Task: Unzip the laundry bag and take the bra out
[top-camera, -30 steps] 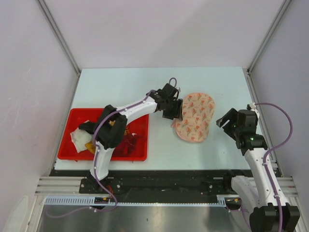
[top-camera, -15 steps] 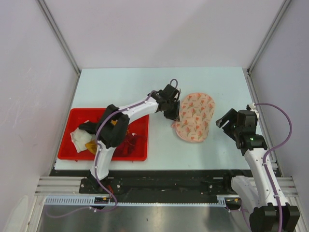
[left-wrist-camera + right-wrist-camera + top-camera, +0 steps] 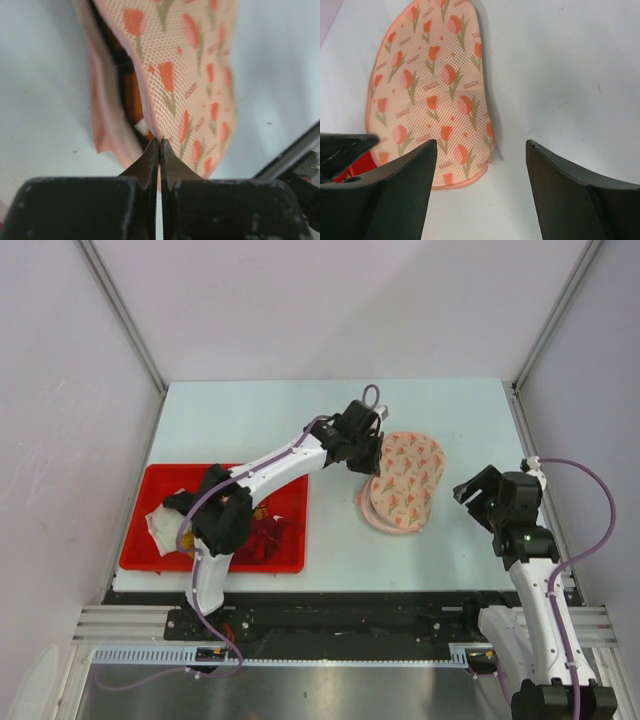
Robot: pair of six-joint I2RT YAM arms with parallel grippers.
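The laundry bag (image 3: 408,480), pale pink with orange tulip print, lies on the table right of centre. My left gripper (image 3: 374,462) is shut on the rim of its upper flap (image 3: 159,142) and holds that flap raised off the lower half. Through the gap, the left wrist view shows the orange bra (image 3: 132,95) with dark edging inside the bag (image 3: 192,60), mostly hidden. My right gripper (image 3: 478,491) stands open just right of the bag, nothing between its fingers (image 3: 480,150). The bag's near end (image 3: 427,90) lies ahead of it, to the left.
A red tray (image 3: 150,483) with dark red, white and yellow garments sits at the table's left front. Grey walls and metal frame posts close in the table on three sides. Bare table lies behind and in front of the bag.
My left gripper has shut on the bag's left rim and lifted the upper flap, opening a gap. The right arm has shifted slightly, its gripper still open.
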